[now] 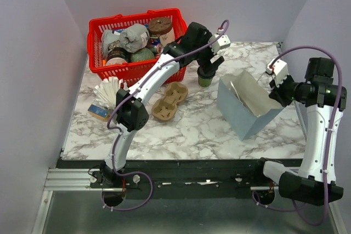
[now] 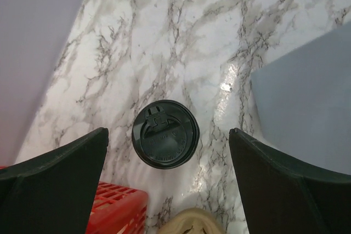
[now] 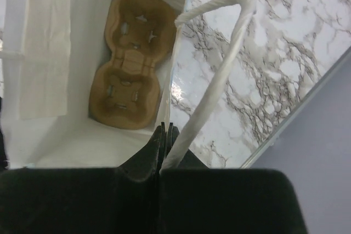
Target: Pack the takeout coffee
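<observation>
The takeout coffee (image 1: 205, 80), a small green cup, stands on the marble table behind the bag. In the left wrist view I see only its round black lid (image 2: 165, 133) from above. My left gripper (image 1: 209, 67) reaches at a slant over the cup, open, with its jaws wide on both sides of the lid and not touching it (image 2: 168, 131). A blue-grey paper bag (image 1: 248, 107) with a white inside stands tilted at centre right. My right gripper (image 1: 273, 92) is shut on the bag's rim (image 3: 166, 131), and the white twisted handle (image 3: 219, 75) runs past its fingers.
A red basket (image 1: 96, 26) full of goods stands at the back left, its corner in the left wrist view (image 2: 118, 206). A brown cup carrier (image 1: 170, 101) lies on the table, and a similar one (image 3: 131, 61) lies inside the bag. White stirrers (image 1: 109, 89) stand far left.
</observation>
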Action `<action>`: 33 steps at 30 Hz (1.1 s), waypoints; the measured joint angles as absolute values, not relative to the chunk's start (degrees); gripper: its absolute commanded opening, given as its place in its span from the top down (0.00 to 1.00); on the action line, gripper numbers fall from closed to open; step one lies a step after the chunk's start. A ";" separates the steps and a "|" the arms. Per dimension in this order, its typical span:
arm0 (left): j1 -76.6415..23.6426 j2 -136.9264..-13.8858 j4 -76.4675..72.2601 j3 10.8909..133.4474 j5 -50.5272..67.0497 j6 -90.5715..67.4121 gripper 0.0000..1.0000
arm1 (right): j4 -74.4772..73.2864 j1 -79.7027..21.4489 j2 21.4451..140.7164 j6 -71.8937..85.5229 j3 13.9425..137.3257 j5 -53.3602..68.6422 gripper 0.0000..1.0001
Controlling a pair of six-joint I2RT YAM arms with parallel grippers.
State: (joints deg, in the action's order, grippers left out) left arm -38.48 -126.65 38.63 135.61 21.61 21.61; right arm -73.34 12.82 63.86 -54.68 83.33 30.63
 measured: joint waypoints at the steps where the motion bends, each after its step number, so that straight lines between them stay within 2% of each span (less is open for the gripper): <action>1: -38.48 -127.33 39.13 135.63 21.65 21.65 0.01 | -73.71 14.33 63.96 -55.57 83.55 30.98 1.00; 7: -38.48 -129.08 39.66 135.50 21.39 22.61 0.01 | -75.35 19.64 66.11 -59.07 84.31 31.97 1.00; 33: -39.03 -137.29 38.46 135.57 13.50 22.57 0.04 | -75.92 19.88 67.77 -56.64 84.05 37.34 0.99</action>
State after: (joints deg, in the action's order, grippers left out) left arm -39.03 -137.29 38.46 135.57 13.50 22.57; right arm -75.92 19.88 67.77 -56.64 84.05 37.34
